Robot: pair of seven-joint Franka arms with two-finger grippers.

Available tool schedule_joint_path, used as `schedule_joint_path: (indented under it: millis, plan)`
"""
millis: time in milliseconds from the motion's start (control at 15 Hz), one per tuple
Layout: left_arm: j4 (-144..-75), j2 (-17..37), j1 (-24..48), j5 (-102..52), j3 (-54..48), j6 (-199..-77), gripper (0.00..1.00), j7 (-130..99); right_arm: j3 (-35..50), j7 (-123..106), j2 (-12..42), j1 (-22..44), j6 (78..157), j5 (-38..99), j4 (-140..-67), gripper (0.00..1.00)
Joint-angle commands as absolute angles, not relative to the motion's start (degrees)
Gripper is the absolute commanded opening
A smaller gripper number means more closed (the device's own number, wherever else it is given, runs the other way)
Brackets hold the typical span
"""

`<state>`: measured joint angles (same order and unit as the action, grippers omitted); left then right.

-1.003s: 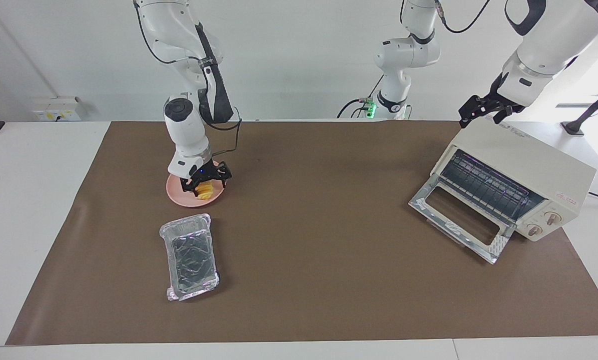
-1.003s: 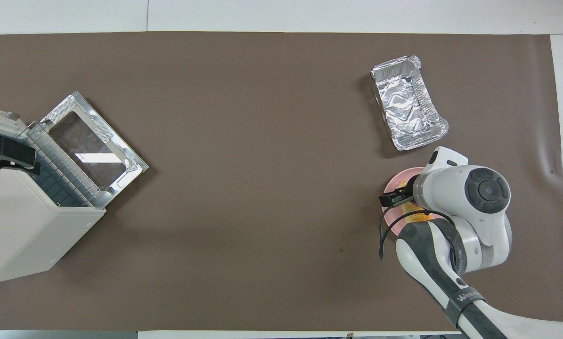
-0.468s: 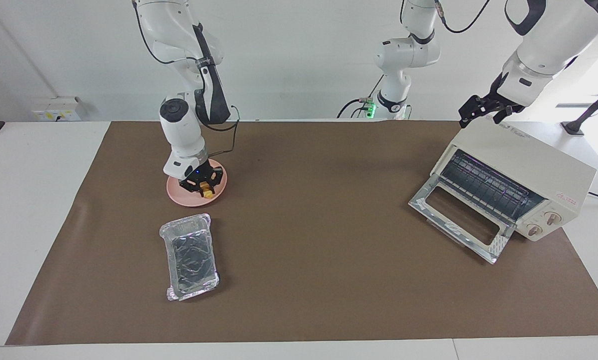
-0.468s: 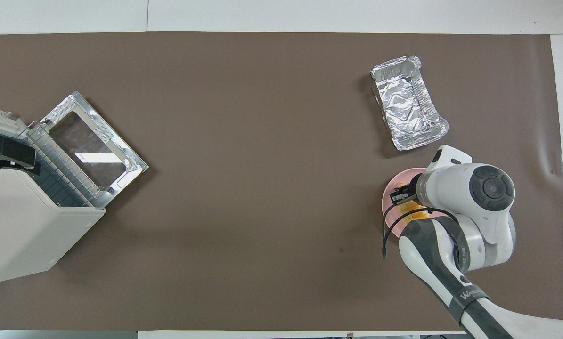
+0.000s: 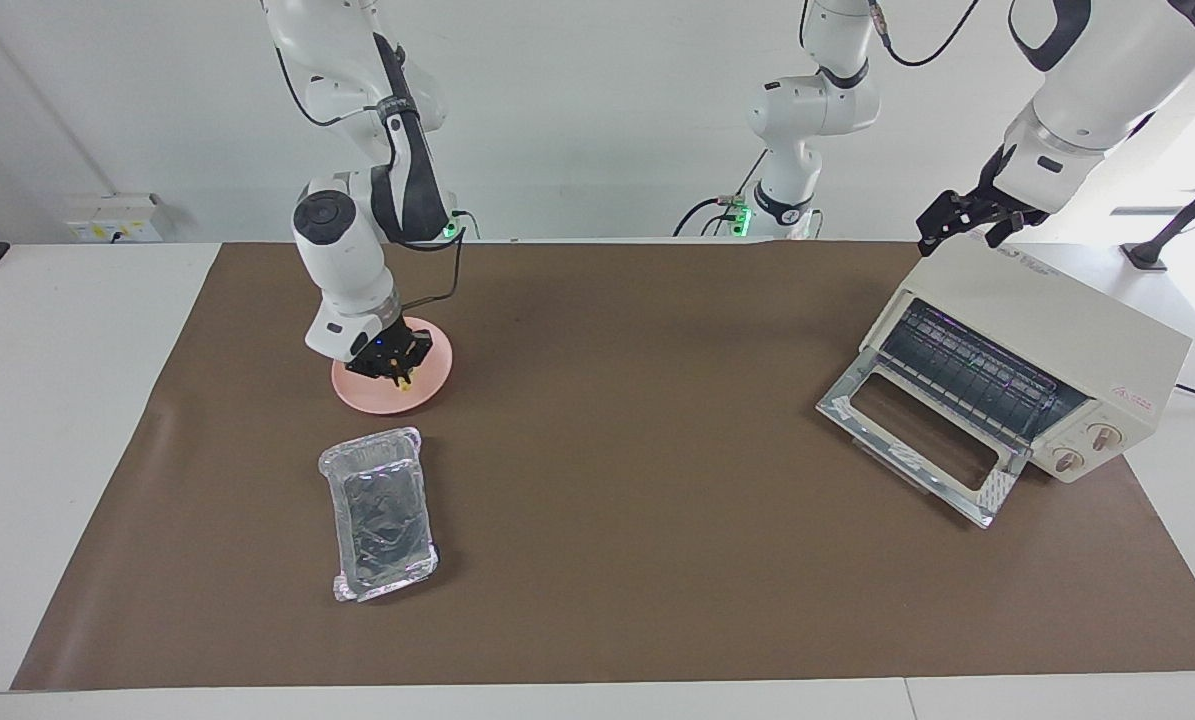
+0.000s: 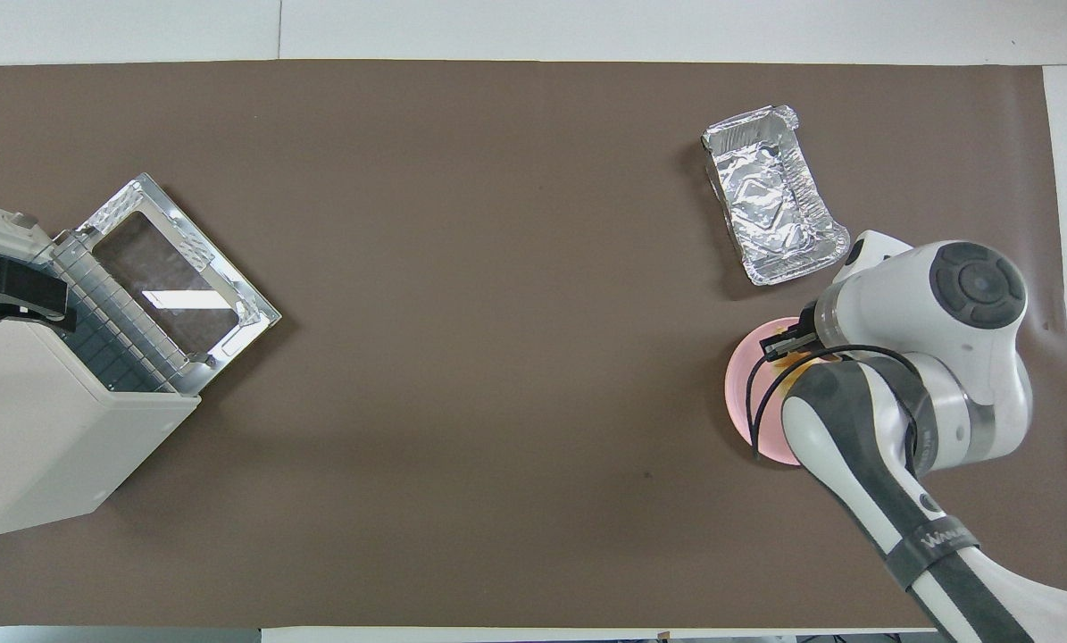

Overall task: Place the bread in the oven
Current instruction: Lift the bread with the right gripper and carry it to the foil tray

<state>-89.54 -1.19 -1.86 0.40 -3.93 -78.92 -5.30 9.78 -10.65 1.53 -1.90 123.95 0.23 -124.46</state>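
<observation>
Where a second ago my right tool stood spread around the bread on the plate, the facing view shows it clamped on it, lifted. Overhead, it has shifted toward the foil tray. My left tool waits spread over the oven.

Open mat between plate and oven

Facing view: high camera across the table, looking at the 2 arms' bases, wide and distant. Overhead view: camera above the robots' end, aimed steeply down and forward. Both share the brown mat, oven and foil tray, turned half around.
</observation>
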Motion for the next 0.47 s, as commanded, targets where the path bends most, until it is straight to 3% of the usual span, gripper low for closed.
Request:
schedule_joint_path:
  millis: [0, 268, 401]
  plan:
    - [-90.79, -2.55, -1.58, -0.53, -3.34, -78.84, 1.0, -5.71, 10.11, -13.71, 7.63, -3.87, 116.46, 0.18, -110.51, 0.0]
    - [-90.79, -2.55, -1.58, -0.53, -3.34, -78.84, 1.0, -5.71, 10.02, -13.62, 14.39, -4.31, 116.28, -0.17, -99.09, 0.0]
    - [-90.88, -2.55, -1.58, -0.53, -3.34, -78.84, 1.0, -5.71, 9.93, -13.45, 22.89, -4.05, 112.01, -0.35, -87.61, 0.0]
